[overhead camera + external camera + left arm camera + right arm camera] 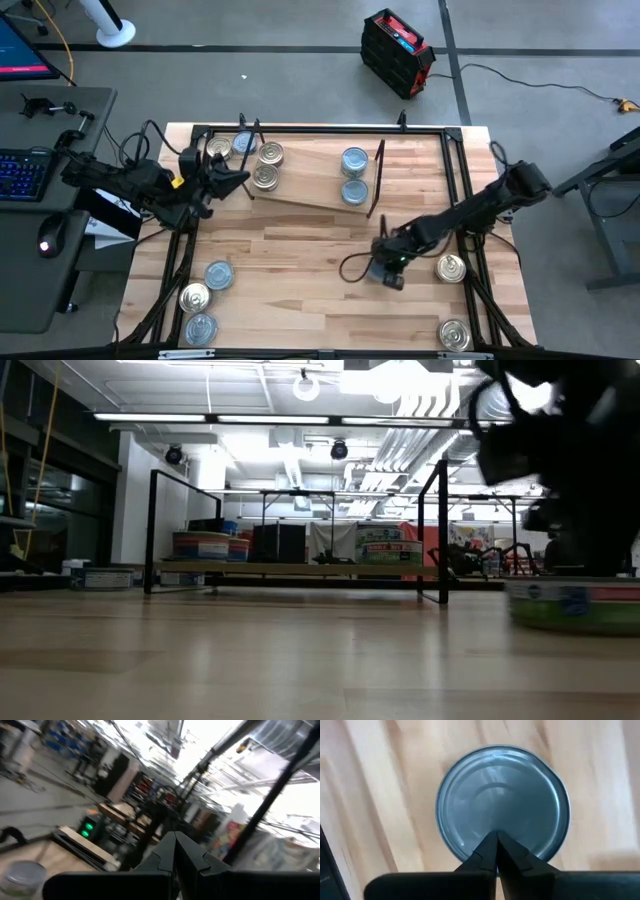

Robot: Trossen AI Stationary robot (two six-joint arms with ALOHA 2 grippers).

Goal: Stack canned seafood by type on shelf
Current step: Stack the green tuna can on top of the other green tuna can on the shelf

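right then, my right jaws (496,845) were pressed together with nothing between them, their tips directly over the lid of a silver-blue tin (502,802) that lay flat on the surface (300,260). i judged they were moving fast and shut to push it across the surface; whether the tips touched the lid i could not tell. seen from overhead, that arm reached in from the right side and the right jaws (385,272) sat near the middle of the surface, just short of the shelf (310,185).

my left jaws (175,847) were also together and empty, pointing off into the room; from above they waited at the shelf's left end (215,180), clear of the work.

on the shelf the sorting looked partly done: two silver-blue tins (354,175) sat close together toward its right end, while gold-lidded tins (266,165) gathered at the left end. grouping by lid colour seemed the reason for that split, so the tin below me probably belonged with the right-hand pair.

loose tins waited elsewhere: three near the front left corner (203,298), two gold ones by the right edge (451,267).
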